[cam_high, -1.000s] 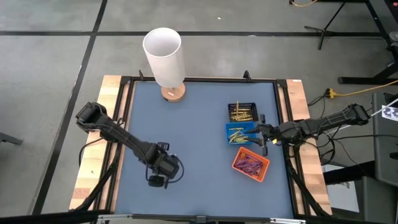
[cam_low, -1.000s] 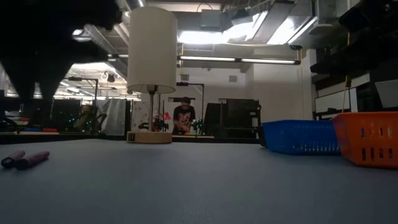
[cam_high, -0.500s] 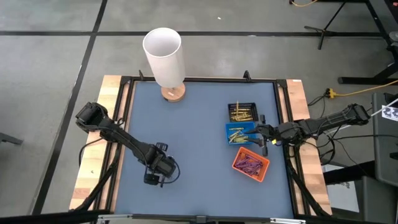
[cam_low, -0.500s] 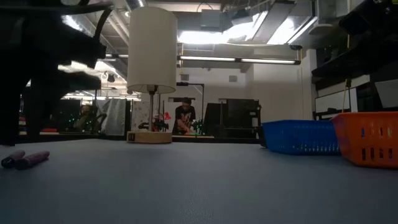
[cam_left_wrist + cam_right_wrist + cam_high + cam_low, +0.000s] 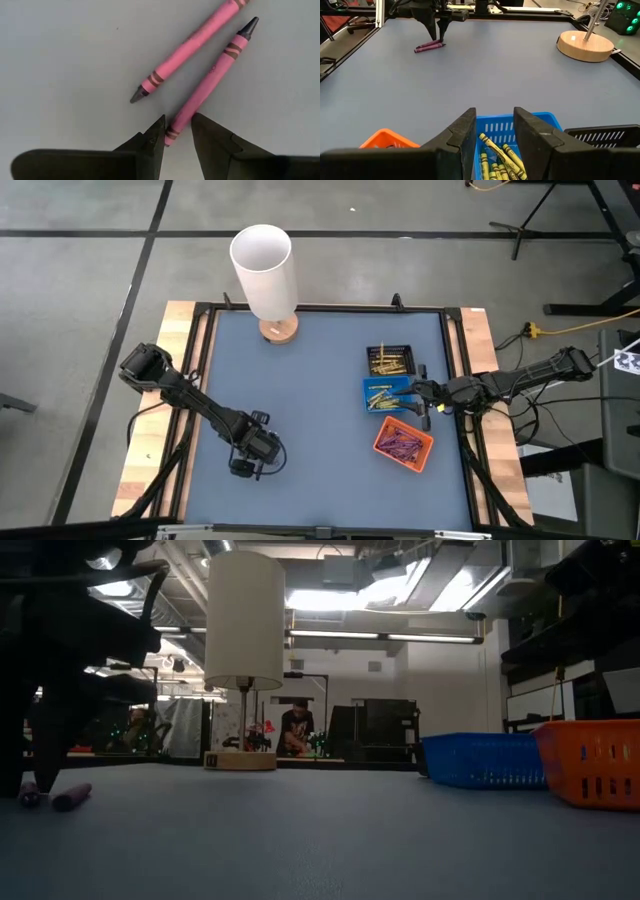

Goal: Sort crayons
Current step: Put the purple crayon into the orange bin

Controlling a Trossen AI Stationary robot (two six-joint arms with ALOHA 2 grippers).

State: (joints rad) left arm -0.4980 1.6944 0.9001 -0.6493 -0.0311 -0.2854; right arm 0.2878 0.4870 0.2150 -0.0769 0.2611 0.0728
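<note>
Left wrist view has my left gripper [image 5: 177, 131] narrowly parted astride one pink crayon [image 5: 210, 89]; closing off-centre could nudge its neighbour [image 5: 187, 46], I reckon.

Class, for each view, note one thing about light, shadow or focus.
High view: even light, the lamp bright white. Low view: ceiling lights glare; the left gripper is a dark silhouette over the crayons. Left wrist view: flat pale light, pink crayons sharp. Right wrist view: near fingers soft, table evenly lit.
</note>
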